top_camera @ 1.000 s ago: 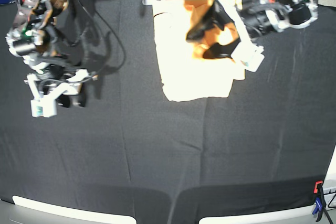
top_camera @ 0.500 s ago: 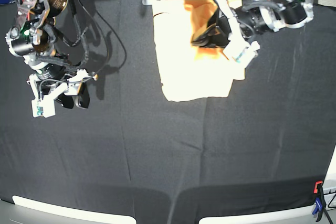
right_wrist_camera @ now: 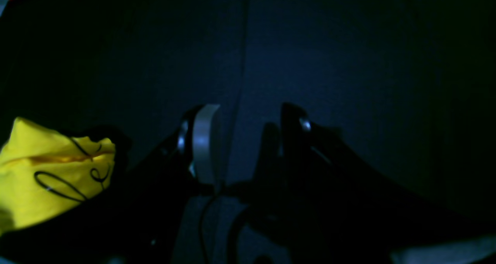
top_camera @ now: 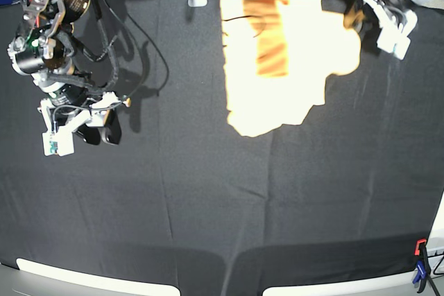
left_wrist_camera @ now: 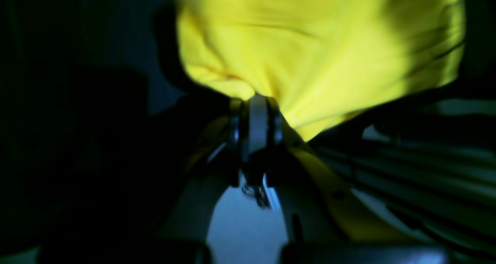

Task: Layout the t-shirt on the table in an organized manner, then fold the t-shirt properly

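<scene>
A wide table [top_camera: 208, 206] covered in black cloth filled the base view. The t-shirt [top_camera: 291, 53], pale yellow and washed nearly white by strong light, lay bunched near the far edge, a little toward the far right corner, with a darker orange fold across its upper part.

The left gripper [top_camera: 361, 15] hung at the shirt's right edge, by the far right corner. In the left wrist view its jaws were pressed together, pinching a gathered point of the yellow fabric [left_wrist_camera: 310, 54], which stretched away from the pinch in taut creases.

The right gripper [top_camera: 97, 129] hovered over bare cloth near the table's left edge, well apart from the shirt. Its fingers [right_wrist_camera: 203, 140] were spread with nothing between them; only a corner of yellow cloth [right_wrist_camera: 50, 171] showed at the side of that view.

The step in hand appeared to be the laying out: one side of the shirt was being drawn outward to open it flat. Folding had not begun. The next move probably called for the free arm to take the opposite side, so the shirt could be spread evenly.

Glare hid the shirt's sleeves, collar and hems, so which part was pinched could not be told. Both wrist views were dark, and the left one was blurred. The left arm was partly cut off at the frame's top right.
</scene>
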Robot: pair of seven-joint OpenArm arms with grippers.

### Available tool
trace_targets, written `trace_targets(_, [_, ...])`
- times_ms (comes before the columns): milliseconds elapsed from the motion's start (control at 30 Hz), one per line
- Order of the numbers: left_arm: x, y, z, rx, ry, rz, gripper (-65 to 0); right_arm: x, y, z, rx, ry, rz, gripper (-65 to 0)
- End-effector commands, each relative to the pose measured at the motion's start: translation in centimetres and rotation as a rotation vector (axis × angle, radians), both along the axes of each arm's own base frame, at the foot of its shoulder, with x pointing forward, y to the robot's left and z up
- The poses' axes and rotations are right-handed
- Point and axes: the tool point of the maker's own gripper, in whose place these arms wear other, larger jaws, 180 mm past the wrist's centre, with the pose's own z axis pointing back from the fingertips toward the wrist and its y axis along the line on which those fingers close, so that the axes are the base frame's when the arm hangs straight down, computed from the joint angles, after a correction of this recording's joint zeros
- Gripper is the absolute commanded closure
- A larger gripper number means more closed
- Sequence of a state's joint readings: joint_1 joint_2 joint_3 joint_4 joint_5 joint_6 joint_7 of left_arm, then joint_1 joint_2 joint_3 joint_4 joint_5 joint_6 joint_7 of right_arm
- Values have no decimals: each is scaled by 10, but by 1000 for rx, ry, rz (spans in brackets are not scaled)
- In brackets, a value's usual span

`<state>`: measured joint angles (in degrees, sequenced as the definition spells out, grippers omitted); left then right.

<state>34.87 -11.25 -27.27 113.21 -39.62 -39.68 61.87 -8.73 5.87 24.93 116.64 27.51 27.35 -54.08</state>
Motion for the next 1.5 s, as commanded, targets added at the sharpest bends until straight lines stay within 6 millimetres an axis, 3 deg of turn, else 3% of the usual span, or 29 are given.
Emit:
trace_targets(0, [-1,1,-2,-16,1,6,0,5,1,14,2,-55,8,-246])
trace_targets(133, [-16,6,-28,-66,92,49,0,5,1,14,2,-52,8,-246])
trace_targets(300, [-20,6,-21,-152,128,25,0,6,5,15,16,-57,22,-246])
trace_targets(367, [-16,4,-13,-194,109,21,-106,7,18,18,43,-67,58,-246])
trace_targets(467, [-12,0,-8,-233,91,26,-266,9,55,21,58,-86,192,-246])
trace_targets(533, [-11,-2,-5,-252,83,29,-298,8,84,21,53,-88,286,-246])
trace_targets(633, [-7,-8,3,-311,60,37,-296,11,120,18,10,-104,385,-182])
trace_targets(767, [-10,-23,18,-433,70,13,-263,21,154,-1,-38,-80,481,0])
trace_targets(867, [-17,-29,21,-469,103,-18,-191,29,177,-18,-36,-33,556,0])
trace_targets(967, [-19,-30,20,-470,113,-24,-182,29,194,-48,-65,67,631,0])
trace_targets(1067, [-22,-30,19,-469,120,-22,-182,32,195,-81,-133,165,671,0])
trace_targets(1167, [-24,-30,18,-464,133,-30,-182,36,191,-100,-154,227,672,0])
trace_targets(1267, [-26,-26,9,-412,149,-26,-175,37,189,-104,-156,239,669,0])
trace_targets(1467, [-10,-1,-12,-270,82,68,-79,34,191,-104,-160,234,701,0])
